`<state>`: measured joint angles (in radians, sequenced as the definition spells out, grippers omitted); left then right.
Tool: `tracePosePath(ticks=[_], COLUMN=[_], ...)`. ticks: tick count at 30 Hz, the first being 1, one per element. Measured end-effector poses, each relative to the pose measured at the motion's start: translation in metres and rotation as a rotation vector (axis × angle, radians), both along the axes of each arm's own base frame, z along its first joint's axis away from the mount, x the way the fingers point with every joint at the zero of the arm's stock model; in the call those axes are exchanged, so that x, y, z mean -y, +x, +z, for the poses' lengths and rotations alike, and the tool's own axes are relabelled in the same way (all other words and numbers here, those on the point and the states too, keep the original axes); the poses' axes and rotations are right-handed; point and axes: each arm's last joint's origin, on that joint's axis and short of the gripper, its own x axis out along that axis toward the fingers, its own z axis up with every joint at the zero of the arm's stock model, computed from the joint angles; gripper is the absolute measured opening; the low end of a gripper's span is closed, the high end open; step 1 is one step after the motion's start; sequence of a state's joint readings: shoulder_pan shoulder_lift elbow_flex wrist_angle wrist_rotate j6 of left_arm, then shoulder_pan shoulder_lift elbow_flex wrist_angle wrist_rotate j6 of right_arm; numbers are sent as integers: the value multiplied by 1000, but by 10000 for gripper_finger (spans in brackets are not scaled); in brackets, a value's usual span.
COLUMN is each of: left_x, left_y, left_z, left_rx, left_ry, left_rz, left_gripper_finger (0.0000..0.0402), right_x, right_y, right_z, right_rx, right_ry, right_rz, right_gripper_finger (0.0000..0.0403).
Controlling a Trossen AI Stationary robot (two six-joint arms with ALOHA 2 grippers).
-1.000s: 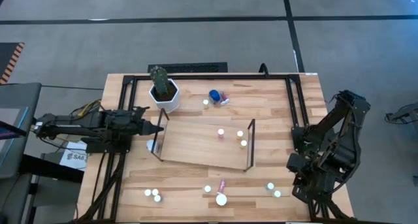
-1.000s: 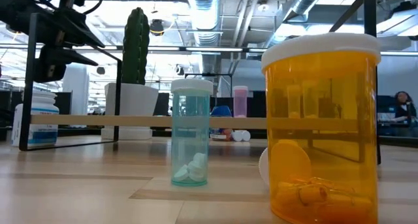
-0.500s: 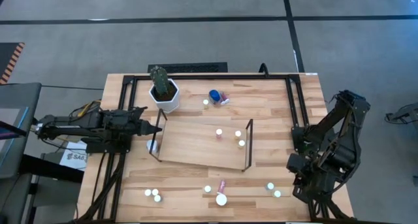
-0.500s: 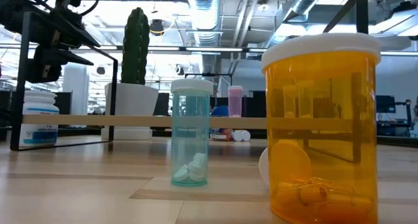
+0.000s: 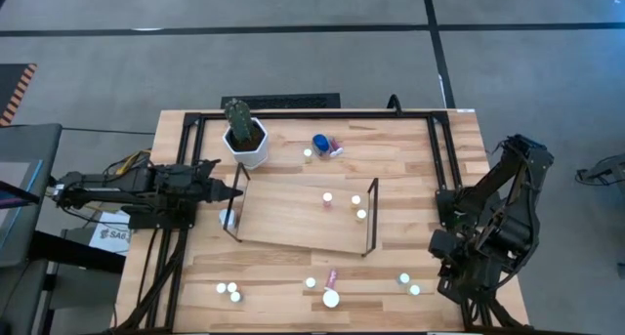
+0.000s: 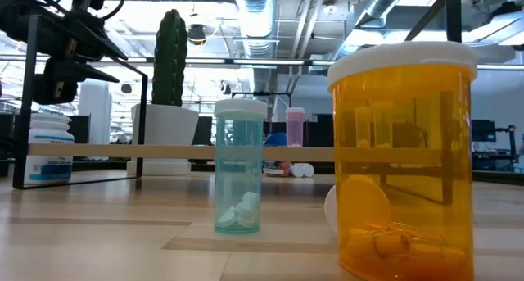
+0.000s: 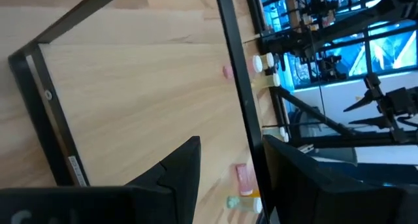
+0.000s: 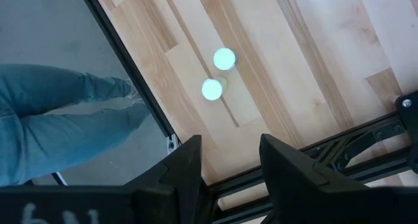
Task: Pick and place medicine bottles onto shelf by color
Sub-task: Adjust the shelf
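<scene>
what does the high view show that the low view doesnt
Only the high view shows both arms, the left claw at the shelf's end panel and the right claw waiting at the table's right edge. Only the low view shows close up an orange bottle and a teal bottle holding tablets. Both show the cactus pot and the shelf.

Shelf sits mid-table, three bottles on its right part, another bottle just outside its left end panel. Cactus pot behind the shelf's left end, a bottle cluster behind its middle. In front: a bottle group left, more bottles centre, a pair right.
</scene>
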<state>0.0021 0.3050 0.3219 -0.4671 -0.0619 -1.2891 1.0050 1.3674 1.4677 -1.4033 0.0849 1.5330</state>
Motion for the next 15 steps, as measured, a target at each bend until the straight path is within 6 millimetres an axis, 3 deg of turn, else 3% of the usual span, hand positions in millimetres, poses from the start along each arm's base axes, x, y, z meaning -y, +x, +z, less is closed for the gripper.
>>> tracePosePath(ticks=[6, 15], left_x=[4, 3], left_y=[2, 0], left_z=[0, -2], left_rx=[-2, -35], left_ry=[-58, -140], left_rz=[-138, -63], left_gripper_finger=[144, 144], right_x=[0, 0], right_y=[0, 0], right_z=[0, 0], right_rx=[2, 5], right_ry=[-5, -9], right_rz=[12, 22], right_gripper_finger=[174, 173])
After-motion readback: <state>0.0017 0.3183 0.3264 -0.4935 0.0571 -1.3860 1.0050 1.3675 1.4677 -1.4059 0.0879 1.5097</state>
